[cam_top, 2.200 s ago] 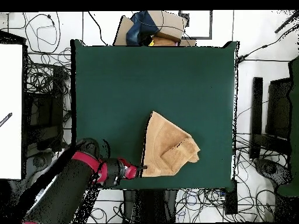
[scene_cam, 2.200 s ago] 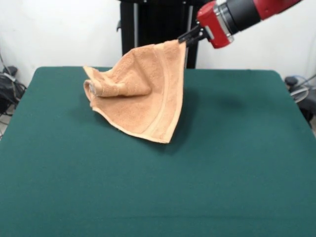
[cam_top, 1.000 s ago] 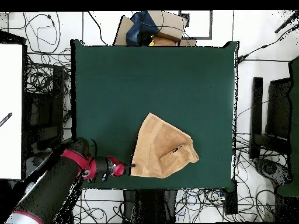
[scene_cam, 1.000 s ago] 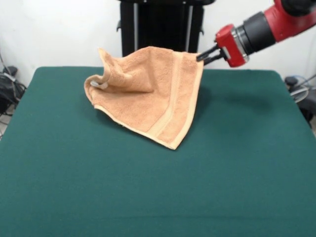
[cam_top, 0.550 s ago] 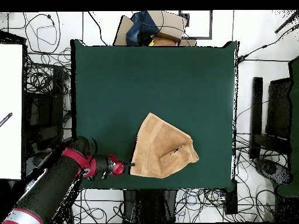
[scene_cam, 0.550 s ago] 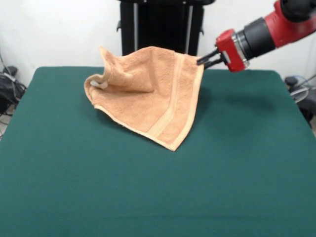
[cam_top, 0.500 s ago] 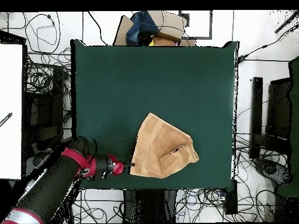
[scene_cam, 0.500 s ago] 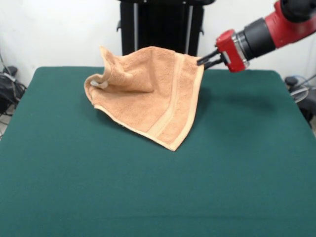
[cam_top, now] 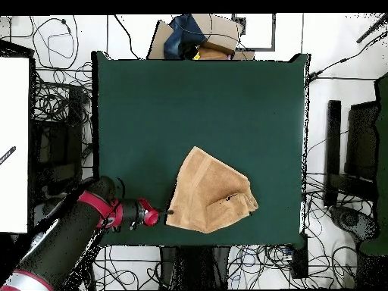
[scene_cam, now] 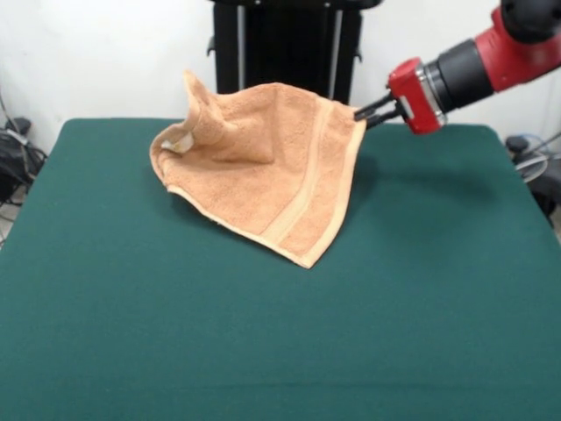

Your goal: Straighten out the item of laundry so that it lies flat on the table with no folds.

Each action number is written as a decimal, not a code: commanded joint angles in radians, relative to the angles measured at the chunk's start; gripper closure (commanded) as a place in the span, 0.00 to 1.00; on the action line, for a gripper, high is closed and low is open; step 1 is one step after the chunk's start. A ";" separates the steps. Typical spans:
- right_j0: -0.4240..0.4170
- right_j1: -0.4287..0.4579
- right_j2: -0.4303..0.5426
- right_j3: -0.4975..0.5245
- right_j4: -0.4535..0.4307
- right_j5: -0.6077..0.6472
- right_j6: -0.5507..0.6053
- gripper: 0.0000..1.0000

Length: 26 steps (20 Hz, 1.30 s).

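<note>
The peach-orange towel (scene_cam: 272, 171) hangs stretched in the air over the far part of the green table (scene_cam: 280, 333). One corner is pinched in my gripper (scene_cam: 364, 116), which is shut on it and held up at the right. The towel's lower corner touches the table; its left end is bunched and curled, with a small white label there. A woven border band runs down its right side. In the overhead view the towel (cam_top: 208, 193) lies near the table's lower edge (cam_top: 121, 136), with my gripper (cam_top: 167, 213) at its lower left corner.
The robot's black pedestal (scene_cam: 285, 44) stands behind the table's far edge. Cables and boxes lie around the table on the floor in the overhead view (cam_top: 201, 34). A white panel (cam_top: 14, 144) stands at the left.
My gripper has pulled the held corner further right and down in the front view. The towel has spread wider and its bunched left end has lifted and opened a little.
</note>
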 commanded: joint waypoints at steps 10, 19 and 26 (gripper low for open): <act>0.017 0.063 0.011 -0.100 0.137 -0.020 0.298 1.00; 0.026 0.080 -0.011 -0.113 0.184 -0.032 0.302 1.00; 0.034 0.089 -0.028 -0.117 0.211 -0.036 0.296 1.00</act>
